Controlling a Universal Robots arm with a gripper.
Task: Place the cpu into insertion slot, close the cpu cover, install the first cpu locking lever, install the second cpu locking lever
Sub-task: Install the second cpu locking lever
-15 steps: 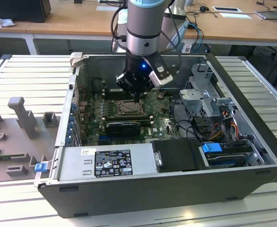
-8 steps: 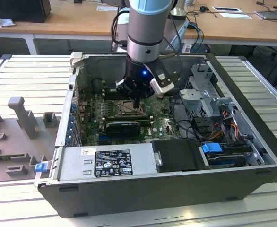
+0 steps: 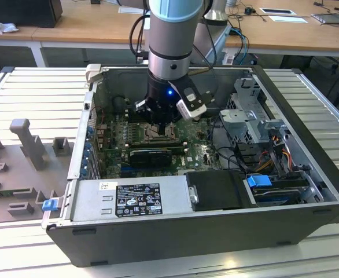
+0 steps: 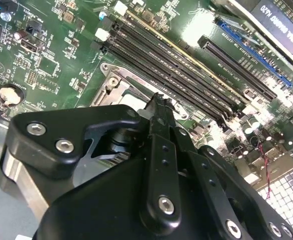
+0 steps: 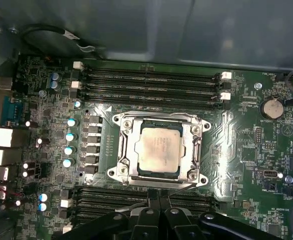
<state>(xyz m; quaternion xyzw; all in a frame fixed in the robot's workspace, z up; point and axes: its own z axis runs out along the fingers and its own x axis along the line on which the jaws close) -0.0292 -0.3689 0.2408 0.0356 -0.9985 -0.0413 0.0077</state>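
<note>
In the first wrist view the cpu (image 5: 159,147), a square chip with a silvery-grey top, lies flat in the insertion slot (image 5: 117,119) on the green board. The cpu cover (image 5: 125,150), a metal frame with a square window, lies down around the chip. A thin lever rod (image 5: 182,185) runs along the socket edge nearest the gripper. My gripper (image 5: 159,201) is shut with nothing seen between its fingers, just off that edge. The second wrist view shows the gripper (image 4: 159,100) hanging close over the socket frame (image 4: 114,82). In the exterior view the gripper (image 3: 158,119) reaches down into the open computer case.
Long black memory slots (image 5: 151,82) flank the socket on two sides. A black card (image 3: 151,155) sits close by on the board. The power supply (image 3: 135,197), drive cage (image 3: 250,116) and case walls (image 3: 91,116) hem in the board. Blue-topped capacitors (image 5: 70,136) stand beside the socket.
</note>
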